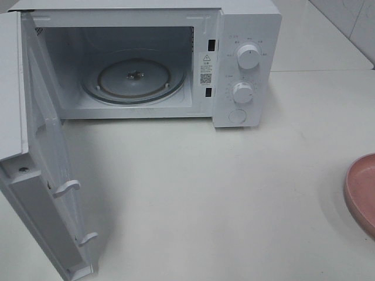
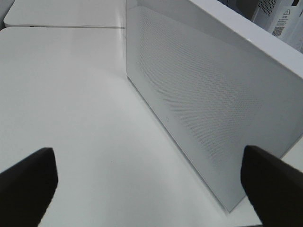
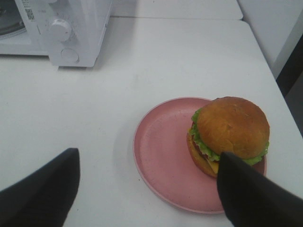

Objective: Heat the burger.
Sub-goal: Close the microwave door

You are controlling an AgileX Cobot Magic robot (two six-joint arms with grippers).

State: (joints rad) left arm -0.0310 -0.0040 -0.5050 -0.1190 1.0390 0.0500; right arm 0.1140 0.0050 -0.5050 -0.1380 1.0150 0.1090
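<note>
Golden-brown burger (image 3: pixel 232 130) (on its pink plate (image 3: pixel 161 156)) sits just beside the right gripper (image 3: pixel 147 189), wide apart, empty.

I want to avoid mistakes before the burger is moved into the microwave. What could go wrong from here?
1. The burger sits off-centre, toward one edge of the pink plate; lifting the plate carelessly might tip it.
2. Squeezing the burger directly with the open right gripper could crush the bun or make the layers slide apart.
3. The open microwave door stands out over the table; the left gripper, close beside it, might bump it.
</note>
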